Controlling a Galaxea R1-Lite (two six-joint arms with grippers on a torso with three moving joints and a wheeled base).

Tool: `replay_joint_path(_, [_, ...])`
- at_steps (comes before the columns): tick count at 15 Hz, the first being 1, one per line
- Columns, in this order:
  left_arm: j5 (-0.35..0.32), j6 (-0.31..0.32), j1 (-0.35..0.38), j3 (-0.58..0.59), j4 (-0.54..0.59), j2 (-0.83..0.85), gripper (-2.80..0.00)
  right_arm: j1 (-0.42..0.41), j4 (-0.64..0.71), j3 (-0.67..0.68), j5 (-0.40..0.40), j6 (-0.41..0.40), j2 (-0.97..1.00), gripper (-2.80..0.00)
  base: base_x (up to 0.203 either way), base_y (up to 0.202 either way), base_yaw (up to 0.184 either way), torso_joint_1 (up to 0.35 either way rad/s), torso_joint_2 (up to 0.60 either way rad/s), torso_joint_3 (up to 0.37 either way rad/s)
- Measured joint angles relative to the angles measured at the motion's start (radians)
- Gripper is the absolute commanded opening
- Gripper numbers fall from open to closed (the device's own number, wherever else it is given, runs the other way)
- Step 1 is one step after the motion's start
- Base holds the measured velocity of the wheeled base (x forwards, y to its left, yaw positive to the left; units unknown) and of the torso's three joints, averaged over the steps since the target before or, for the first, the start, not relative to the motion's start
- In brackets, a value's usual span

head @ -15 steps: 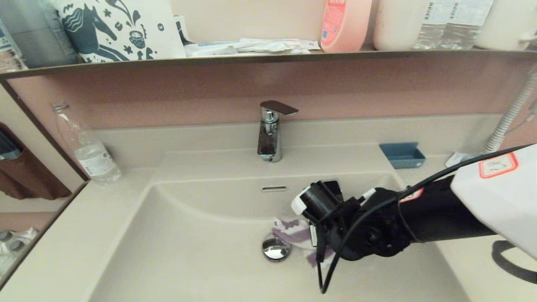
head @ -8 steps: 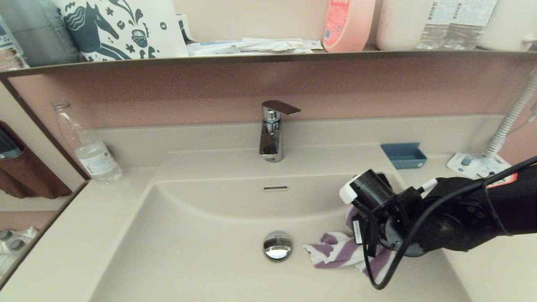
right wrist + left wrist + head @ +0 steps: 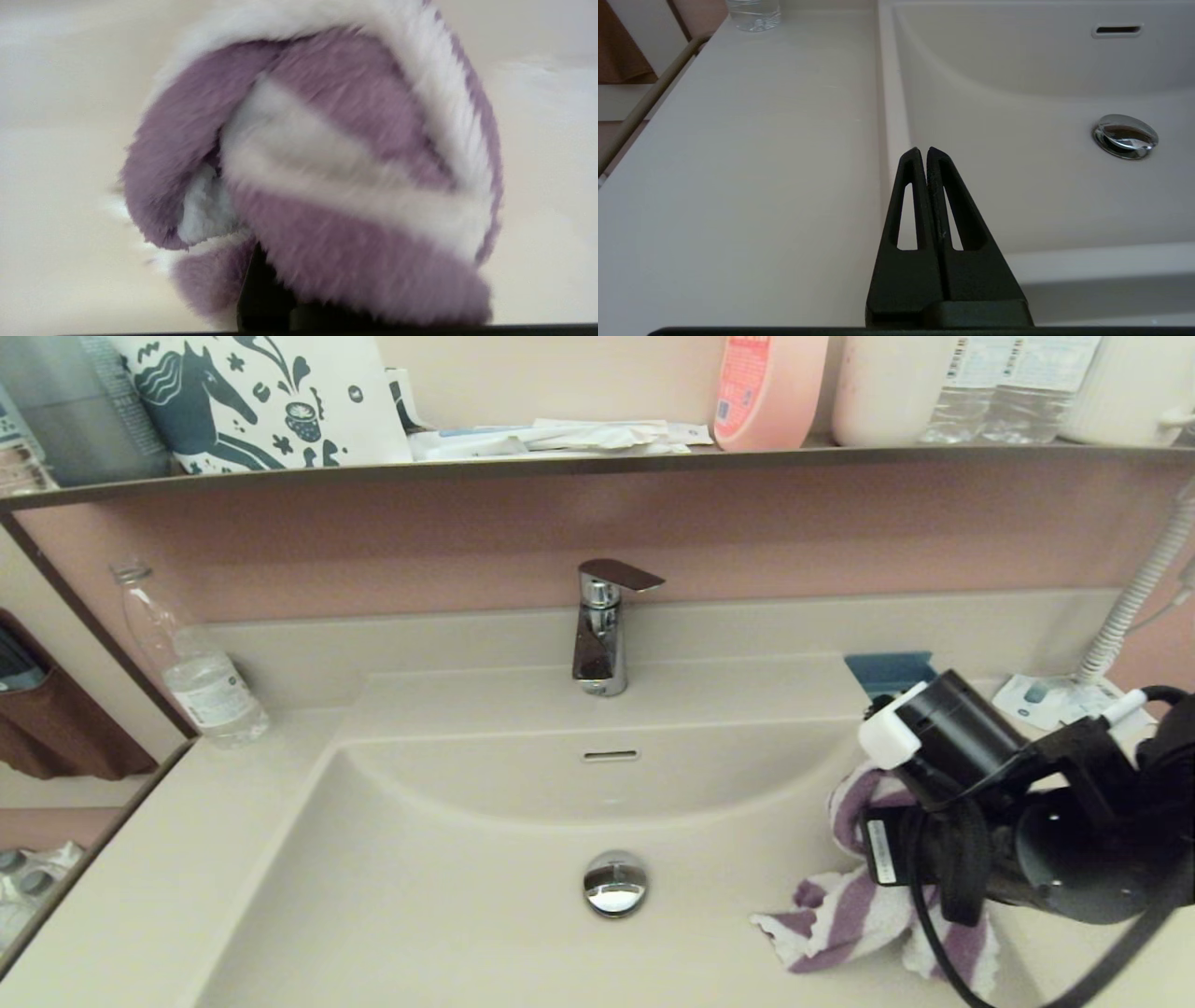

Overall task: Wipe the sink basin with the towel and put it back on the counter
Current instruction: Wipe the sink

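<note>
The sink basin (image 3: 448, 896) lies wide and bare apart from its chrome drain plug (image 3: 615, 883). At its right-hand wall the right gripper (image 3: 892, 831) is clamped on the towel (image 3: 854, 915), whose striped tail drapes down onto the basin floor. I'd judge the wiping is nearly done and the carry-out is under way. Next it needs a lift clear of the rim, then across to the counter (image 3: 1097, 971) on the right before letting go. The left gripper (image 3: 923, 154) sits closed and empty above the basin's left rim.
</note>
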Motion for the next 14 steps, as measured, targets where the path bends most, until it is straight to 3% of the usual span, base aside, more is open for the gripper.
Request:
replay_joint_path(3, [0.000,0.000,0.000,0.000,0.000,0.000,-2.80,0.058,0.065,-0.032,0.025,0.004,-0.113,-2.80,0.000,0.000,0.000,0.000,0.00,0.000])
replay_joint_path(9, [0.000,0.000,0.000,0.000,0.000,0.000,-2.80,0.122,0.062,-0.039,0.081,0.055,-0.195,-2.80,0.000,0.000,0.000,0.000,0.00,0.000])
replay_joint_path(12, [0.000,0.000,0.000,0.000,-0.001,0.000,-2.80,0.096,0.061,-0.046,0.076,0.042,-0.235,-2.80,0.000,0.000,0.000,0.000,0.00,0.000])
replay_joint_path(14, [0.000,0.000,0.000,0.000,0.000,0.000,-2.80,0.014,0.071,-0.047,0.073,0.007,-0.258,-2.80,0.000,0.000,0.000,0.000,0.00,0.000])
